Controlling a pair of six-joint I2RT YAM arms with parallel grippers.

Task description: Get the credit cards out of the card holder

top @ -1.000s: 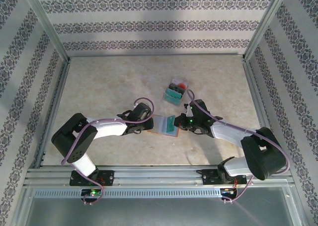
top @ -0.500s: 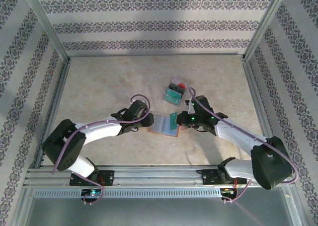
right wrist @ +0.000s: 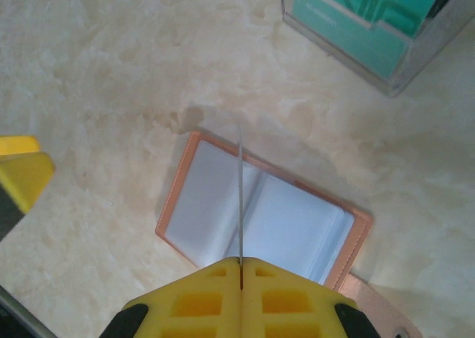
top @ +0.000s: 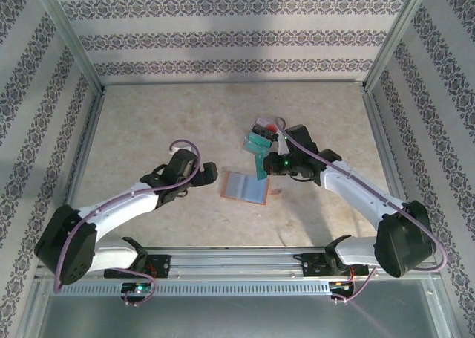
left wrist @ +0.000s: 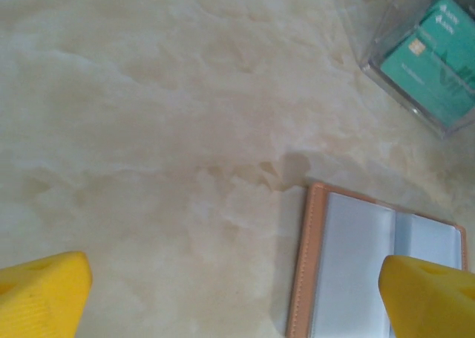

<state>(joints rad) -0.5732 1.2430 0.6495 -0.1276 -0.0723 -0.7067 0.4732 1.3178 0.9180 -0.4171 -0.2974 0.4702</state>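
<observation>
The card holder [top: 243, 187] lies open and flat on the table, brown-rimmed with grey-blue pockets [right wrist: 289, 219] and a small brown tab [right wrist: 380, 308]. My right gripper [right wrist: 240, 262] is shut on a teal credit card [top: 258, 165], held on edge above the holder's back right corner; in the right wrist view the card [right wrist: 240, 189] shows as a thin line. My left gripper [top: 210, 176] stands open just left of the holder [left wrist: 356, 264], with nothing between its yellow fingertips [left wrist: 41, 293].
A clear plastic box [top: 260, 135] holding more teal cards [left wrist: 430, 56] and something red stands just behind the holder. Metal frame rails and patterned walls close in the table on the left, right and back.
My left gripper has opened wide and drawn back leftward off the holder. My right gripper has lifted the teal card up and away from the holder, toward the box.
</observation>
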